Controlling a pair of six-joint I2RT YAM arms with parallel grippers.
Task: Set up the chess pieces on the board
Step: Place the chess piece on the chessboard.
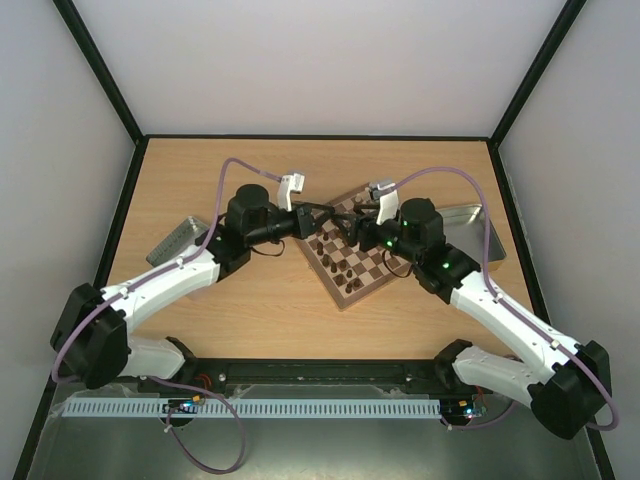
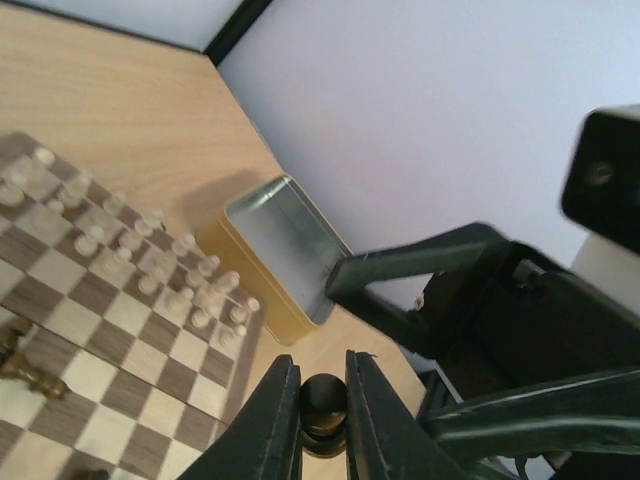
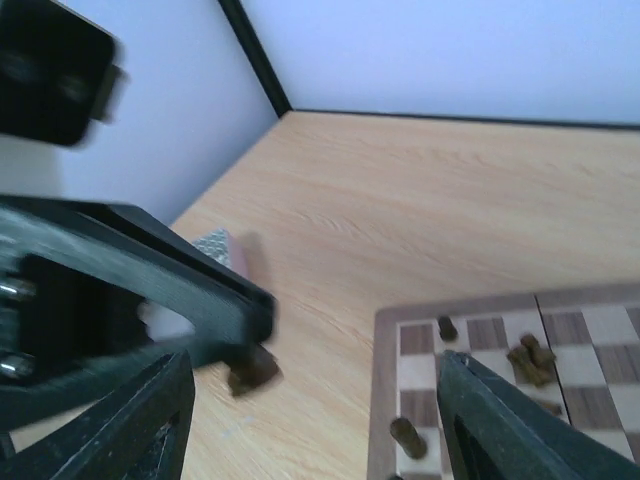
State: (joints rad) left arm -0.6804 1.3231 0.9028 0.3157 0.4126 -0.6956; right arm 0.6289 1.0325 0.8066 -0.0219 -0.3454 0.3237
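On the pale wooden table (image 1: 250,300) sits the small brown-and-tan checkered board (image 1: 368,268), cream pieces (image 2: 130,240) standing in ranks. The right gripper (image 3: 315,400) gapes wide and empty, likely giving room. The left gripper (image 2: 320,375) pinches one tiny dark brown chess piece (image 2: 323,410) just off the board's edge, clear of standing men.

The brown-and-tan checkered board (image 2: 170,375) holds cream and dark chess pieces (image 2: 160,265).

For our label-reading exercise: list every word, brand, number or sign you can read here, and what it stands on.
None. No text shows on the small checkered wooden chessboard, the grey rectangular metal tin or the gold-rimmed rectangular tin.
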